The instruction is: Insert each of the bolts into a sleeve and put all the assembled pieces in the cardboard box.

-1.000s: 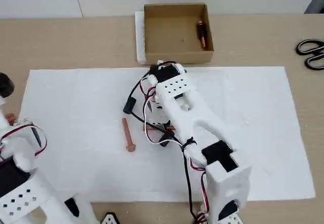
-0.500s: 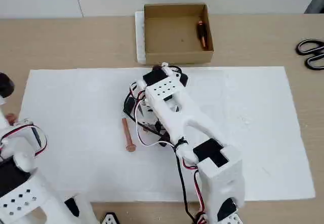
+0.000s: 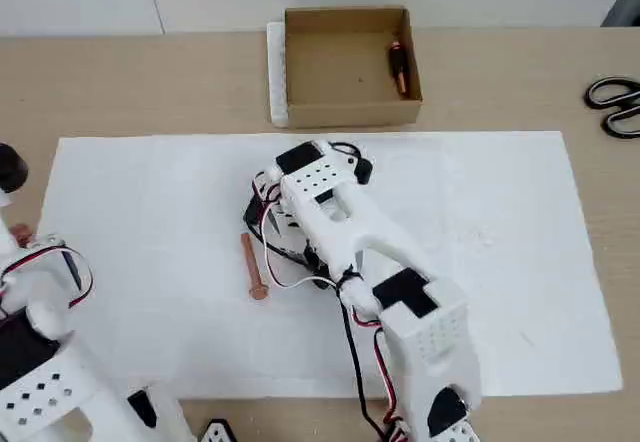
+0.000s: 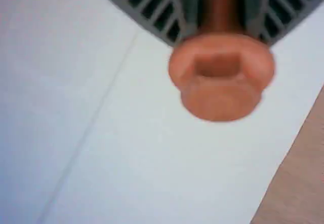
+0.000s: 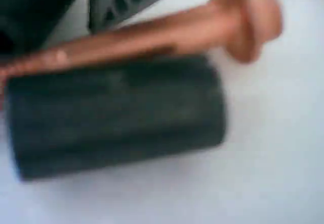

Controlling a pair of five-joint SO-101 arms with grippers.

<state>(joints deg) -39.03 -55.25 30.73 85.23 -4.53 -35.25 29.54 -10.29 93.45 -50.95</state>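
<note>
bench (image 3: 130,82): wooden, carrying everything in the high view.
white sheet (image 3: 500,242): spread across the bench under both arms.
cardboard box (image 3: 345,114): open-topped, on the bench just beyond the far edge of the white sheet.
assembled piece (image 3: 399,67): copper and dark, lying inside the cardboard box against its right wall.
left end effector (image 4: 221,3): clamped on the held bolt (image 4: 221,79), with ribbed grey fingers (image 4: 144,3) pressed against the shank from both sides.
held bolt: flanged head toward the wrist camera, recess in the head visible. Above the white sheet near its edge, with bare bench just beside.
left arm (image 3: 40,382): at the near left corner of the bench in the high view.
right end effector (image 3: 272,220): low over the middle of the white sheet, near the plain end of the loose bolt (image 3: 253,265). Cannot tell whether apart or together.
sleeve (image 5: 116,115): black and cylindrical, lengthwise alongside another bolt in the right wrist view. Cannot tell whether touching it or just above it.
loose bolt: flat on the white sheet, head toward the arms' bases, shank pointing toward the cardboard box, just beside the right arm's cables.
scissors (image 3: 615,105): black-handled, at the bench's right edge, off the white sheet and well apart from all the bolts.
</note>
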